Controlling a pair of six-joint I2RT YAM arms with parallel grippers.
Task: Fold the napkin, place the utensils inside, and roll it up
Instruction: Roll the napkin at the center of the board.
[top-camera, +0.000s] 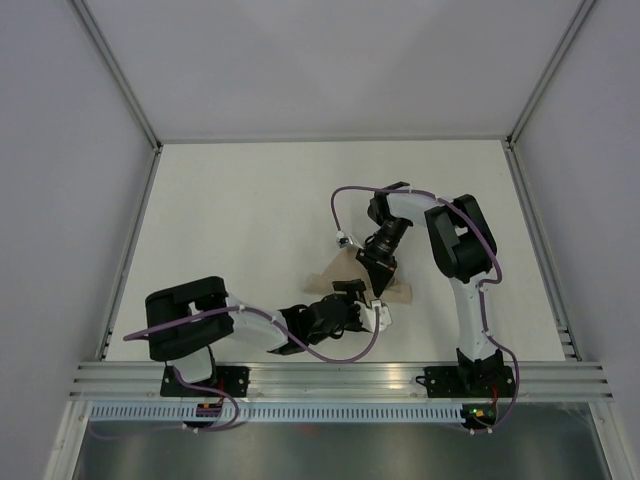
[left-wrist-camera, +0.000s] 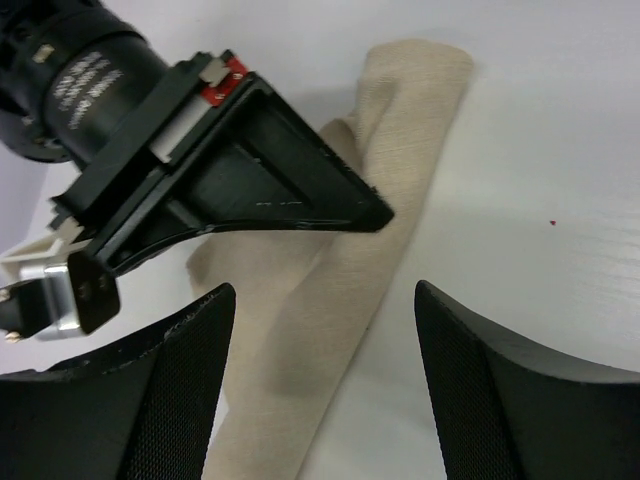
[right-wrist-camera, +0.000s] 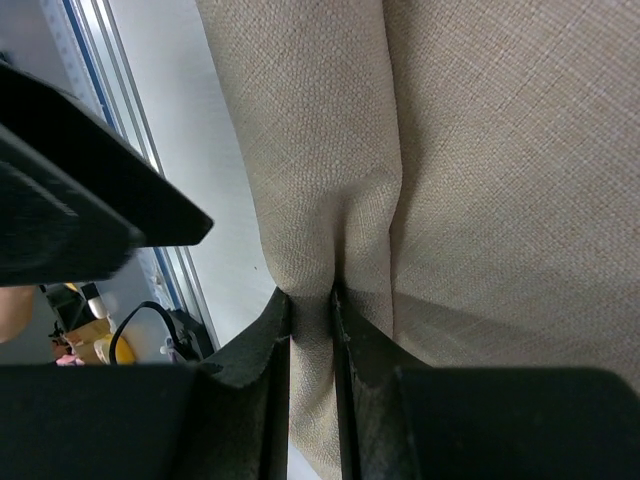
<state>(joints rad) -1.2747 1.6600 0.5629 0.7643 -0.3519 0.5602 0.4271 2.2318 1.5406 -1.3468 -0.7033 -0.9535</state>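
Note:
The beige napkin (top-camera: 335, 277) lies partly folded near the table's front middle. My right gripper (right-wrist-camera: 312, 308) is shut on a raised fold of the napkin (right-wrist-camera: 470, 150), pinching the cloth between its two fingers. From above, the right gripper (top-camera: 379, 277) points down onto the cloth. My left gripper (left-wrist-camera: 325, 292) stands open just over the cloth, fingers apart on either side and touching nothing; from above, the left gripper (top-camera: 352, 298) is at the napkin's near edge. The right gripper's black finger (left-wrist-camera: 300, 190) shows ahead of it. The utensils are out of view.
An aluminium rail (top-camera: 340, 378) runs along the near edge, with the arm bases bolted to it. White walls with metal frame posts (top-camera: 130, 270) enclose the table on three sides. Purple cables (top-camera: 345, 205) loop off both arms.

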